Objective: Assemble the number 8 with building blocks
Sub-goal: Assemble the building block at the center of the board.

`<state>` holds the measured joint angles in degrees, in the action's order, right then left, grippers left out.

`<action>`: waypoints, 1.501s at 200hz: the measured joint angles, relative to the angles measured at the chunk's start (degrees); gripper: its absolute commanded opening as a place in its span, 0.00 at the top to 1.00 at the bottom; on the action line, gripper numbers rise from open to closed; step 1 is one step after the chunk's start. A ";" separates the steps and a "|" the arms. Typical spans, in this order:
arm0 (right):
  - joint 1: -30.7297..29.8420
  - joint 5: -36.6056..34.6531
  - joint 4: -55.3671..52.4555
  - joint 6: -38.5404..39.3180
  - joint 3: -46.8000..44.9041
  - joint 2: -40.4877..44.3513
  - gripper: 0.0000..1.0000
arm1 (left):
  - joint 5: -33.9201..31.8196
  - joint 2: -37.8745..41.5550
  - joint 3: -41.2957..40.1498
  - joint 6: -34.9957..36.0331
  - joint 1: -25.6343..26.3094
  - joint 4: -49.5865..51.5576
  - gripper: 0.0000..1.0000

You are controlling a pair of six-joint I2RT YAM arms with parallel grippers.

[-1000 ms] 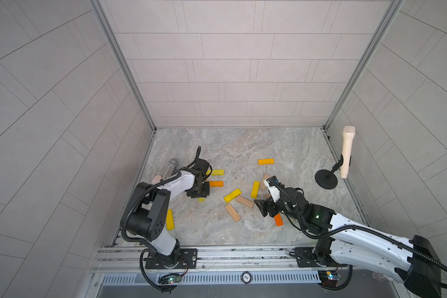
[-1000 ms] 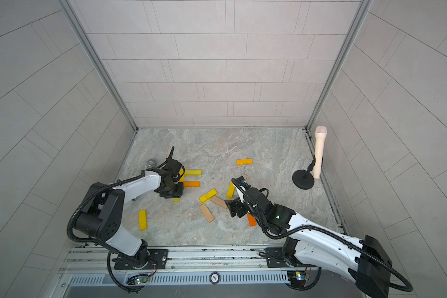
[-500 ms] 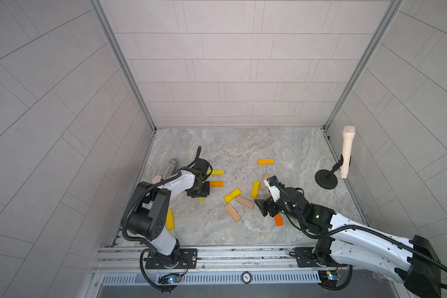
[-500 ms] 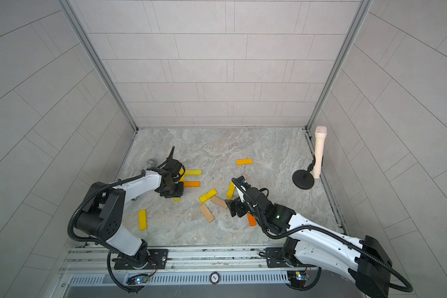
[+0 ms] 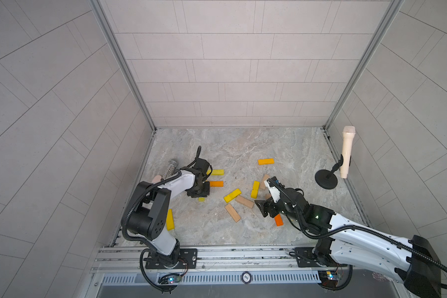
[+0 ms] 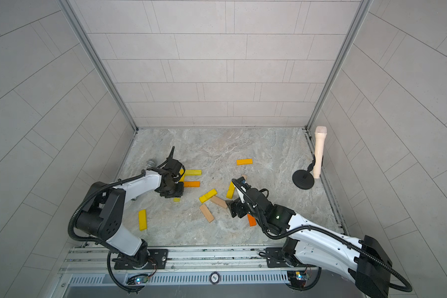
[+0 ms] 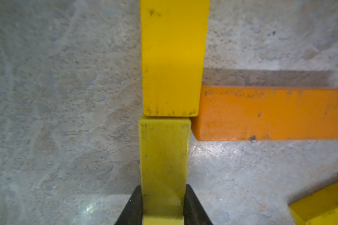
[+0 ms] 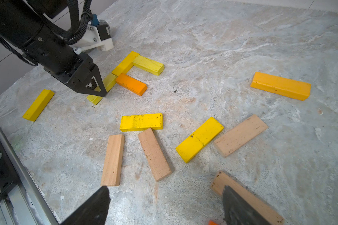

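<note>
Right beside the orange block, the left end effector pinches a yellow block, butted end-on against a second yellow block. Looks like placing a side bar of the eight. Next: release without nudging. Right end effector gapes wide over tan blocks, well apart from the orange block.

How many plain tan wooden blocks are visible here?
4 tan blocks: two side by side, one beside a yellow block, one partly under the right gripper. Others may be hidden.
</note>
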<state>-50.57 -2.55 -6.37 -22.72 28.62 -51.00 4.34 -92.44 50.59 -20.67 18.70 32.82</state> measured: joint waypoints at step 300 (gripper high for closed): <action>0.00 -0.04 -4.15 -0.63 4.37 -4.72 0.17 | 1.27 15.80 -2.86 -7.02 -0.09 1.42 0.00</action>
<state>-50.57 -2.59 -10.52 -23.35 32.99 -55.72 5.61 -76.64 47.72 -27.68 18.61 34.24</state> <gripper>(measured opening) 0.851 0.986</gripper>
